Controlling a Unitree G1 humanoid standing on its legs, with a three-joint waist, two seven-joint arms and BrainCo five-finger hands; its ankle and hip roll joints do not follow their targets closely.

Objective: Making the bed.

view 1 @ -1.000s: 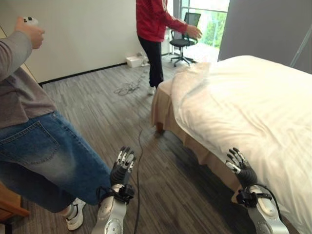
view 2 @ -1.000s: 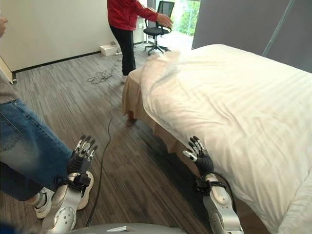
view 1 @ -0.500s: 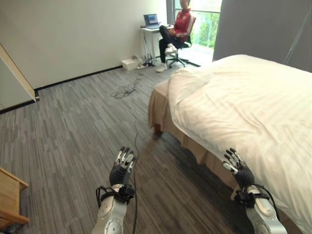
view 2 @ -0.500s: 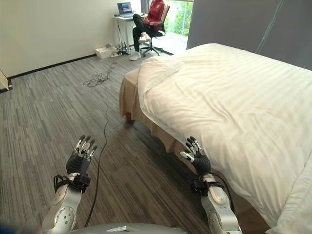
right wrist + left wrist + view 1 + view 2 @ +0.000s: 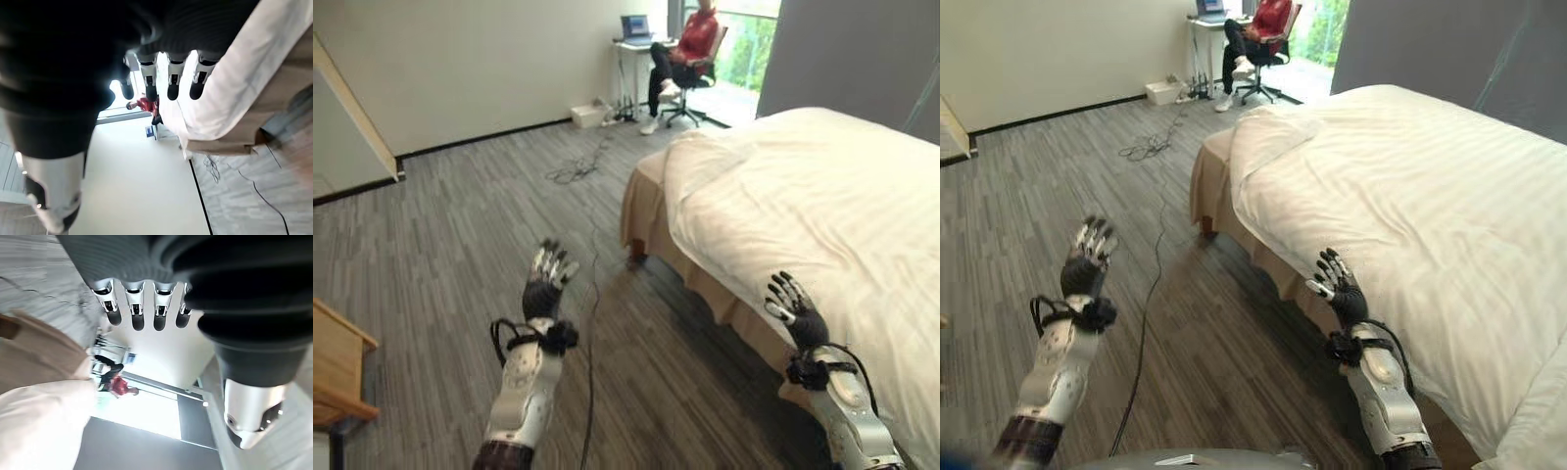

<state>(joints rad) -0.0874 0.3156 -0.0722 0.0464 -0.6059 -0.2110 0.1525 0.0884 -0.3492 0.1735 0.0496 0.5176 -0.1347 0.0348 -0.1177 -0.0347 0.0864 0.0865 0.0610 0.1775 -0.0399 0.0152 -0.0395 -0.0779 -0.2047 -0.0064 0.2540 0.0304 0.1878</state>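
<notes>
The bed stands on my right under a white striped duvet (image 5: 822, 206), with a tan bed skirt (image 5: 651, 211) along its side. The duvet's far corner (image 5: 700, 162) lies rumpled and folded back. My left hand (image 5: 548, 274) is raised over the floor, well left of the bed, open with fingers (image 5: 137, 313) spread and holding nothing. Just short of the duvet's near side edge, my right hand (image 5: 790, 305) is also open, its fingers (image 5: 166, 78) straight and pointing along the bed. Neither hand touches the bedding.
A person in red (image 5: 690, 44) sits on an office chair by a desk with a laptop (image 5: 634, 27) at the far window. Loose cables (image 5: 570, 173) lie on the grey plank floor. Wooden furniture (image 5: 337, 372) stands at my near left.
My left arm has risen. The person in jeans beside me has gone, and the person in red has moved from the bed to the chair.
</notes>
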